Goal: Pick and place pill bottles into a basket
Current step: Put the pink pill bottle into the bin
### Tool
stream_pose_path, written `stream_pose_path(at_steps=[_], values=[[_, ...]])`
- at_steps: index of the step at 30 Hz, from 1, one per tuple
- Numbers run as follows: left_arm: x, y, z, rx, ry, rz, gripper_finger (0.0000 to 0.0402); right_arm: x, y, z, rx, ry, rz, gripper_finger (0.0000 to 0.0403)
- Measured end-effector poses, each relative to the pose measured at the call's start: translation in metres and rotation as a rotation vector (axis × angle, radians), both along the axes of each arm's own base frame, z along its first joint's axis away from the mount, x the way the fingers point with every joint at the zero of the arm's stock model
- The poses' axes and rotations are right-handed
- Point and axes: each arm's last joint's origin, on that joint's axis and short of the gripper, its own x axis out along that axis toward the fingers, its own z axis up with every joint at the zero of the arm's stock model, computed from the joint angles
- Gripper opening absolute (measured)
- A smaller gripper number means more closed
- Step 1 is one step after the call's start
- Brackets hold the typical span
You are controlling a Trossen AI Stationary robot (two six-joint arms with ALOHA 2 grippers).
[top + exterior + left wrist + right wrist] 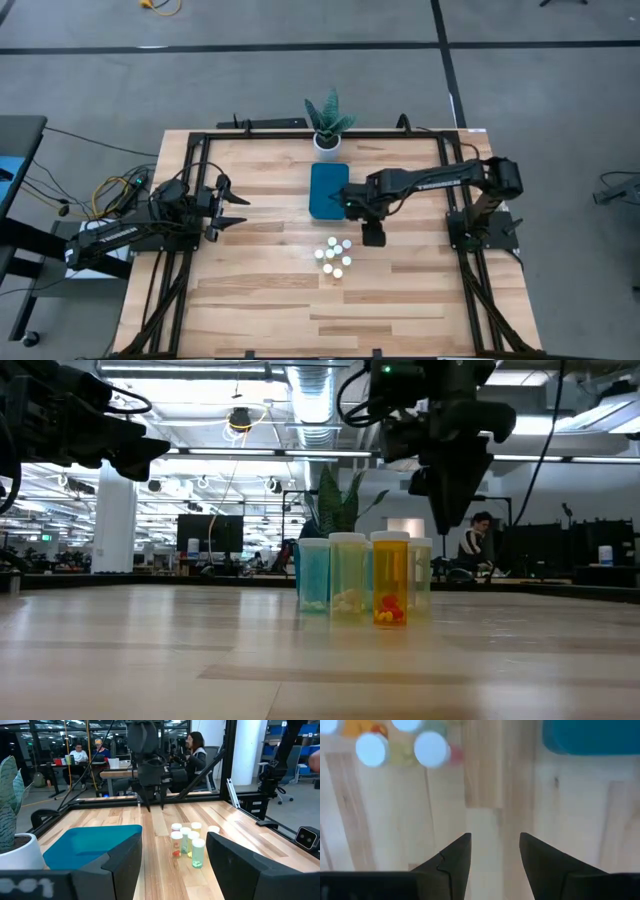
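Several small pill bottles with round white tops (335, 258) stand bunched on the wooden table; in the low view (365, 588) their bodies are see-through blue, pale green and orange. The teal basket (328, 190) rests on the table just beyond them. My right gripper (356, 208) points down, open and empty, above the table between the basket's right side and the bottles; its wrist view (495, 837) shows bare wood under the fingers. My left gripper (232, 205) is open and empty at the table's left, facing the basket (92, 847) and the bottles (187, 842).
A white pot with a green spiky plant (328, 128) stands at the far edge behind the basket. A black frame rail (300, 134) runs around the table. Bare wood lies in front of the bottles (330, 315). People sit at desks in the room beyond (192, 750).
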Motion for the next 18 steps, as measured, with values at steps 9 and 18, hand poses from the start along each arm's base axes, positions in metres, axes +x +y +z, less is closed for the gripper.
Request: stream_pose_path(at_steps=[9, 18], values=[[0.0, 0.0, 0.0, 0.0, 0.0, 0.0, 0.0213, 0.014, 0.037, -0.003, -0.047, -0.113, 0.036, 0.0157], [0.0, 0.0, 0.0, 0.0, 0.0, 0.0, 0.0213, 0.016, 0.057, -0.002, -0.08, -0.17, 0.114, 0.0157]])
